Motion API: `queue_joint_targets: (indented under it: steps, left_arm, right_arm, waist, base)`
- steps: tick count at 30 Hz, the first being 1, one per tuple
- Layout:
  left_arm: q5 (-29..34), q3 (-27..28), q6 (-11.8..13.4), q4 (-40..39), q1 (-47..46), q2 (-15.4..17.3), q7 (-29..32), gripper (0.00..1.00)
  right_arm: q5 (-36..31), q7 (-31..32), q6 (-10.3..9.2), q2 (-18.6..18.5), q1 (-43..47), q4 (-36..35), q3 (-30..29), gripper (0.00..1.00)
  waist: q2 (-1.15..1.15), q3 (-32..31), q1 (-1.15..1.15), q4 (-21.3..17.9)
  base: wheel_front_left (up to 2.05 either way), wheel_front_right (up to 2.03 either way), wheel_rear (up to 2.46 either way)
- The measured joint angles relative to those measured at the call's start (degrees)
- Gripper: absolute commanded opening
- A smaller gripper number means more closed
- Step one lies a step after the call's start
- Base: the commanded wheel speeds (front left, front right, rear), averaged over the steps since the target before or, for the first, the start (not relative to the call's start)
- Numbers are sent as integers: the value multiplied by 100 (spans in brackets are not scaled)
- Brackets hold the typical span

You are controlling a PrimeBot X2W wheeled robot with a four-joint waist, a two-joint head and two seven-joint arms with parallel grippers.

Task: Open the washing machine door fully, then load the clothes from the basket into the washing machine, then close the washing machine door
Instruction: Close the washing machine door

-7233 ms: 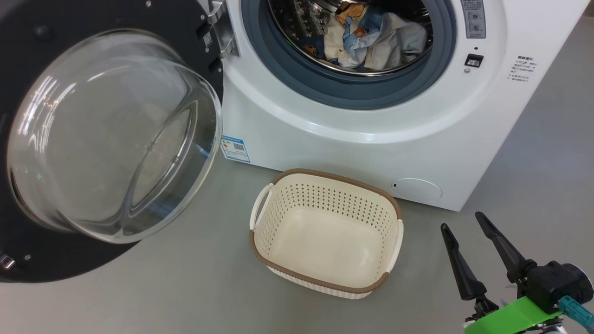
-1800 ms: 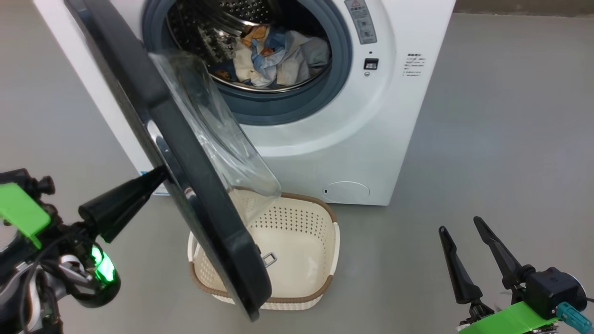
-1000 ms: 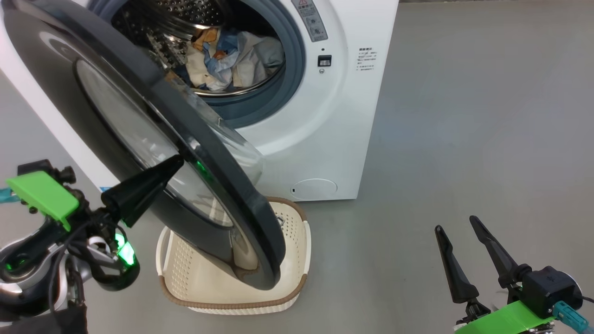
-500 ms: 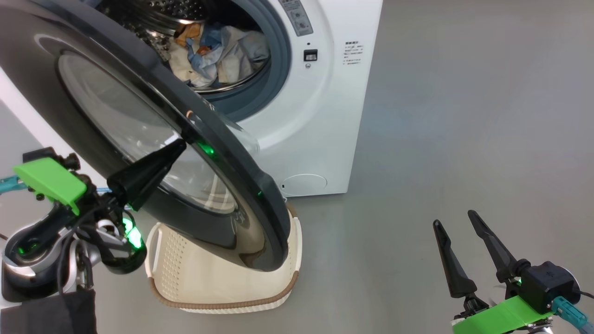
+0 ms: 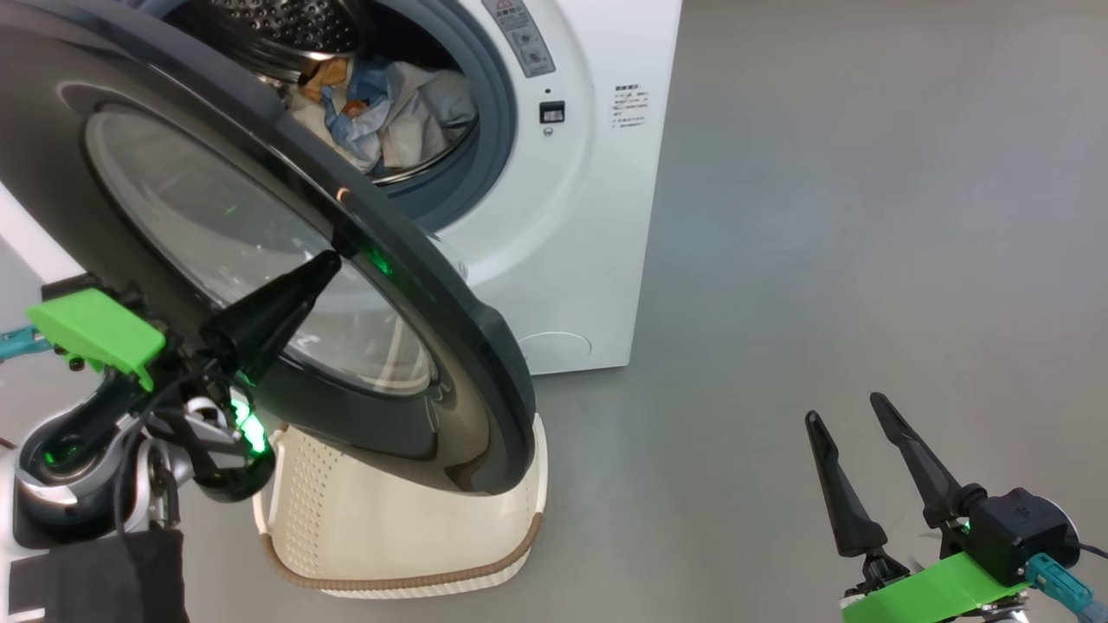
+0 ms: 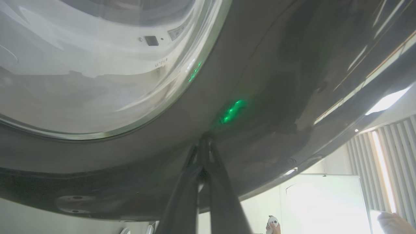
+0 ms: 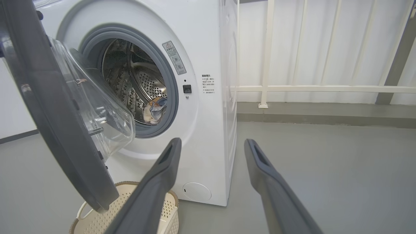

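Observation:
The glossy black washing machine door (image 5: 260,216) stands half swung, over the cream basket (image 5: 398,554). My left gripper (image 5: 331,260) is shut, and its tip presses on the door's outer black ring (image 6: 276,81); the closed left gripper (image 6: 204,138) meets the gloss by a green reflection. The clothes (image 5: 381,112) lie inside the drum of the white washing machine (image 5: 571,242). My right gripper (image 5: 843,407) hangs open above the floor at the lower right, holding nothing. The right wrist view has the right gripper (image 7: 213,143), the door (image 7: 48,113) edge-on, the clothes (image 7: 155,109) and the basket (image 7: 94,222).
Grey floor (image 5: 866,216) stretches to the right of the machine. A round white cap (image 5: 554,346) sits low on the machine's front. Behind the machine's right side runs a white railing (image 7: 266,87) along a wall. What shows of the basket's inside is bare.
The door has swung further toward the machine opening with my shut left gripper against its outer face. The head view has shifted, so the machine sits further left. The right gripper stays open.

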Motion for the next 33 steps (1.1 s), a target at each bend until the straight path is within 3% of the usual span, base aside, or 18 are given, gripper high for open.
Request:
queue_joint_targets:
  steps: [33]
  left_arm:
    - [52, 8, -360, 680, -298, -19, -432, 0]
  right_arm:
    - [1, 0, 0, -16, 1, 22, 40, 100]
  waist:
    - [0, -105, 0, -137]
  base:
    - [0, 0, 0]
